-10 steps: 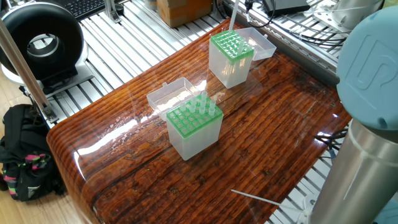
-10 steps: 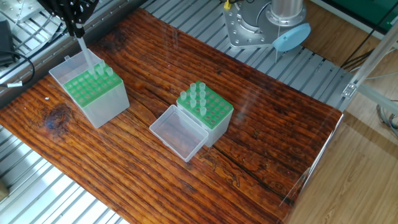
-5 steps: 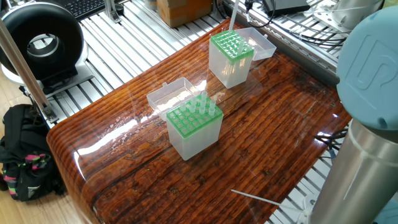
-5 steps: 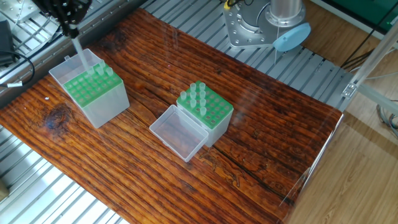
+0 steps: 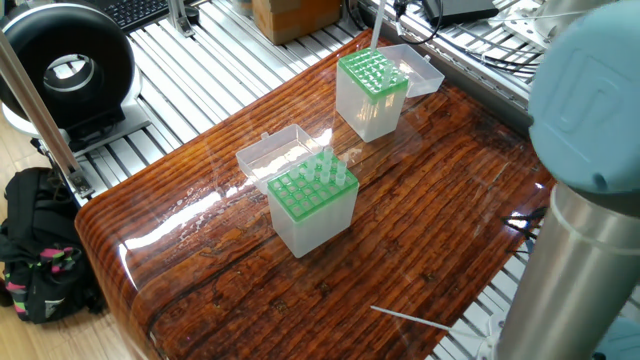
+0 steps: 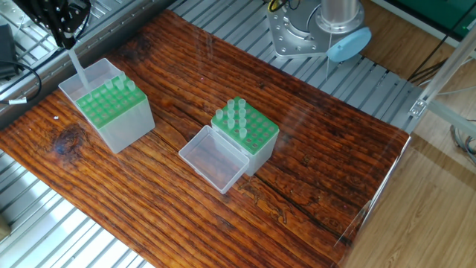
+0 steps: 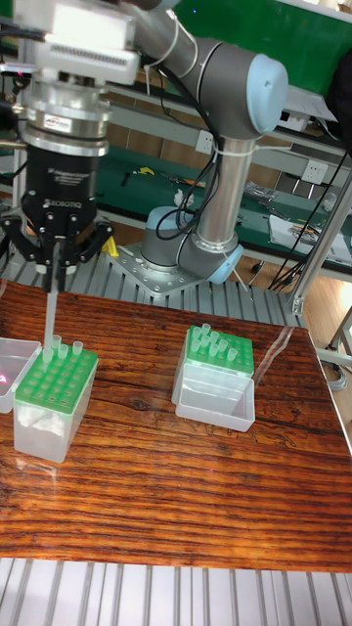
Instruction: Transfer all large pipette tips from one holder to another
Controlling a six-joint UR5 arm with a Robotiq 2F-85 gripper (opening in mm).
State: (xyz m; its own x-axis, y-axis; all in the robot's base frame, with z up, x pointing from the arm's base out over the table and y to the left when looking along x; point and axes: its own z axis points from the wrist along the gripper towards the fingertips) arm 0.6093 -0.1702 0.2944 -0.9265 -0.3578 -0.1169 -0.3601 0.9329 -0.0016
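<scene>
The gripper [image 7: 53, 256] was clamped on a single large pipette tip [image 7: 49, 313], its fingers [image 7: 47, 262] closed on the upper end while the slim tube hung straight down below them. Compared with a second earlier, the tip had shifted sideways at the same height, and now its point hung just above the back edge of the green-topped holder [image 7: 56, 401] directly beneath the hand, apparently not yet in its hole. The gripper itself had moved sideways, without rising, toward the corner of the other fixed view [image 6: 61, 16]. Just beside the hanging tip, a short row of placed tips [image 6: 119, 85] stood along the holder's far edge, and that holder's clear lid [image 7: 12, 367] lay open off to the side. Well away from the hand, across the wooden table [image 6: 312, 160], stood the second holder [image 6: 246, 134] with several tips [image 6: 235, 115] still seated and many holes vacant. I judged the carry across finished and the lowering into a hole about to begin, with several tips left to move.
</scene>
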